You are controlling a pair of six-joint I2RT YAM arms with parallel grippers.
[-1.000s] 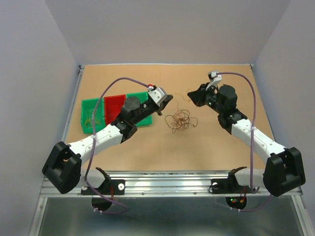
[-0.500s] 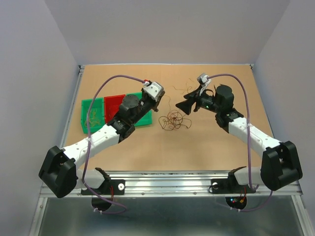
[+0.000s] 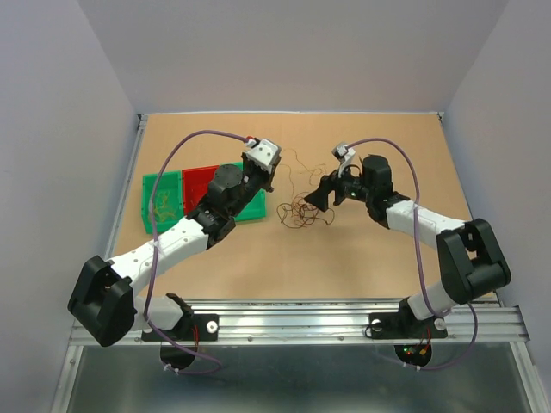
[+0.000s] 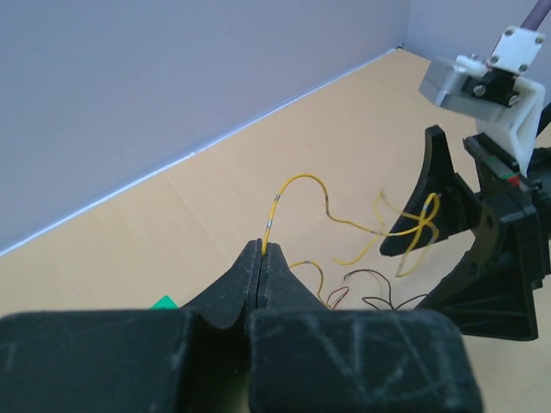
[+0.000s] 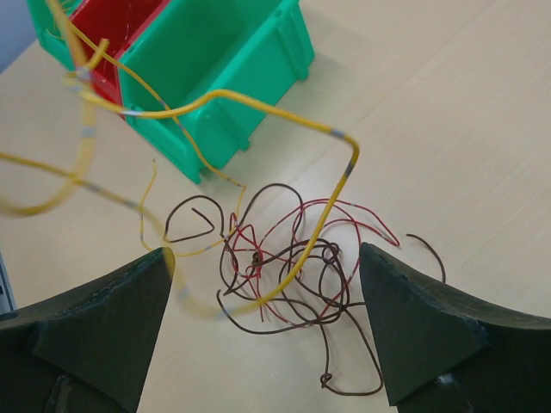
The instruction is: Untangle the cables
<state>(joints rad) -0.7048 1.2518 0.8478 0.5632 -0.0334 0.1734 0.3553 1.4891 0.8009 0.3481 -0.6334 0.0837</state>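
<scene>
The cables [image 3: 301, 212] lie as a small knot of dark brown, red and yellow wires mid-table; the right wrist view shows this knot [image 5: 297, 262] directly below. One yellow wire [image 4: 297, 179] rises out of it. My left gripper [image 3: 270, 176] is shut on that wire's end, which pokes out between the closed fingertips [image 4: 263, 248]. The yellow wire [image 5: 258, 103] arcs across the right wrist view above the knot. My right gripper [image 3: 319, 197] hangs open just right of the knot, its fingers [image 5: 103, 318] wide apart on either side of it with nothing gripped.
A row of small bins sits at the left: a green bin [image 3: 159, 200], a red bin [image 3: 198, 184] and another green bin [image 3: 251, 205] beside the left arm. The nearest green bin [image 5: 232, 60] stands close to the left of the knot. Grey walls enclose the table.
My right gripper has opened wide and swung left, over the knot. The left gripper, still shut, has pulled the yellow wire back-left. The knot slid slightly left.
</scene>
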